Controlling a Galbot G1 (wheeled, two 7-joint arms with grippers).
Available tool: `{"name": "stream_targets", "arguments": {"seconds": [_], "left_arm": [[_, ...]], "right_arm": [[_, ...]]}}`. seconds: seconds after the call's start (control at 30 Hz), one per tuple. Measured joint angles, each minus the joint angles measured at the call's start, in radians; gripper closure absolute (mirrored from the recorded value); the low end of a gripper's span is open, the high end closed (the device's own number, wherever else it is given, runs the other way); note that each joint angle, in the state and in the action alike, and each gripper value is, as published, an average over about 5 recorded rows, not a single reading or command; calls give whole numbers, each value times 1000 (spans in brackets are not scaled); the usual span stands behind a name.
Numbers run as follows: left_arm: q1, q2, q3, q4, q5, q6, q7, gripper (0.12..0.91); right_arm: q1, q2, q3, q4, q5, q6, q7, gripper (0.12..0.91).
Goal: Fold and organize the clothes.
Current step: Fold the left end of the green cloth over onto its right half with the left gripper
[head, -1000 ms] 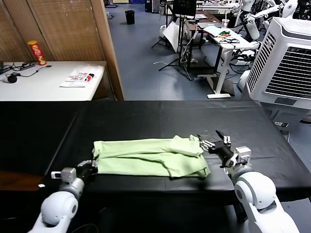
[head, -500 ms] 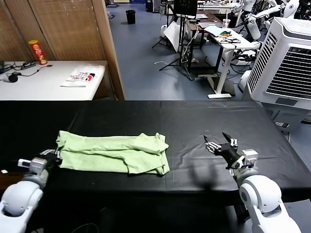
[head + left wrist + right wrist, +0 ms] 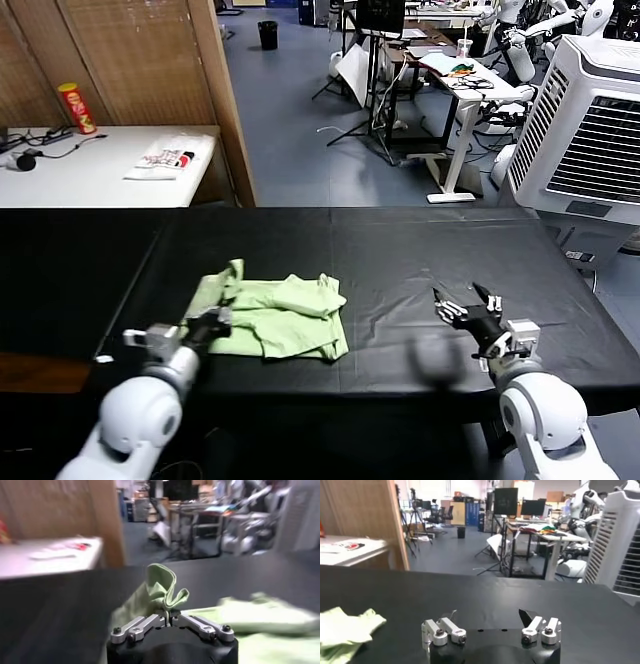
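On the left, the left gripper has its jaws pressed together on the near left edge of the pale green shirt, a fold of cloth rising above them. The shirt lies bunched on the black counter, left of centre. Well apart to the right, the right gripper hovers with jaws spread, holding nothing. No writing is readable. Behind stand a white side table, a wooden partition and a cluttered workshop.

Even indoor lighting, moderately bright. Left wrist view heavily motion-blurred except for the gripper and held fold. Head view smeared at eight o'clock. Right wrist view sharp.
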Motion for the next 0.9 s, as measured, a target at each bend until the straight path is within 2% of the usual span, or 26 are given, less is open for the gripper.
{"name": "stream_targets", "arguments": {"seconds": [0.4,0.9], "left_arm": [[-41,-110,105,12,-10,9,-18,873],[-73,-187,136,79,24,-1,-20,864]], "right_arm": [[-3,19,-16,-6,-19,0,0,227],[8,22,-49,-20,-28,17,-12,227]]}}
